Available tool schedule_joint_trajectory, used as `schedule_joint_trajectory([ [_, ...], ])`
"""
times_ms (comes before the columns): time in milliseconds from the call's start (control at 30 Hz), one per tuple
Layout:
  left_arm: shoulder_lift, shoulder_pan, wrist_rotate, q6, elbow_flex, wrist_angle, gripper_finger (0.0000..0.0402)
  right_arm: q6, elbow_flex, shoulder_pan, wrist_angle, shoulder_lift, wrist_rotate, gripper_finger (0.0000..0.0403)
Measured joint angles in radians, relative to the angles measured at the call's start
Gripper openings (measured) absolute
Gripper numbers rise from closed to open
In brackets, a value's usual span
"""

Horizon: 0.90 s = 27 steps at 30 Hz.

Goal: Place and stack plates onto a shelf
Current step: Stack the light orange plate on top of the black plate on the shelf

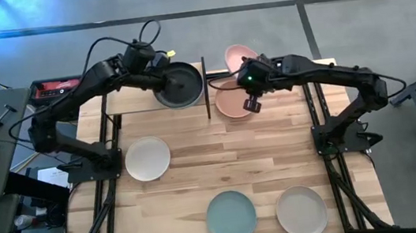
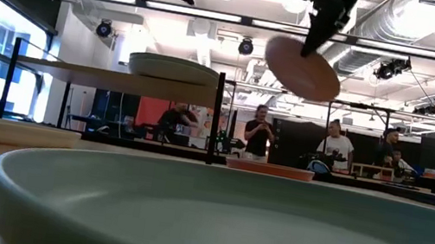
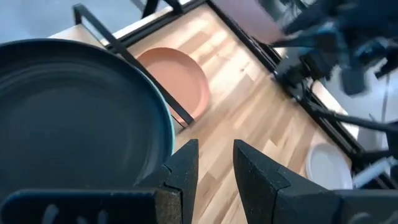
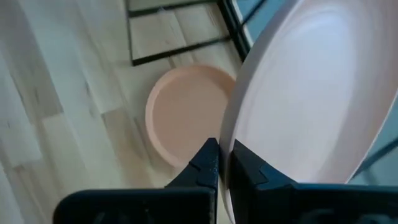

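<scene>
I had the right gripper (image 1: pixel 252 104) clenched on a pink plate (image 1: pixel 237 55), tilted in the air just off the shelf's (image 1: pixel 131 102) right edge; left gripper (image 1: pixel 164 80) released over the black plate (image 1: pixel 179 84).

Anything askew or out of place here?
Only the pink plate is tilted, but it is held in the air by the right gripper, above the salmon plate on the table. Nothing spilled or damaged.

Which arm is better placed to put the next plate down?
The right. Its gripper is shut on the pink plate, held tilted in the air above the salmon plate beside the shelf. The left gripper is open and empty over the black plate on the shelf.
</scene>
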Motion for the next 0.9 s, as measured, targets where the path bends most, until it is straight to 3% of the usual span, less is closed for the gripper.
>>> schedule_joint_trajectory([
  [433,0.105,0.025,-0.033,-0.235,0.0,0.171,0.009,-0.493,0.1,-0.001,-0.133,0.0,0.004,0.0],
  [900,0.193,0.025,-0.042,-0.375,0.0,0.286,0.009,-0.71,0.1,0.052,-0.23,0.001,-0.014,0.0],
])
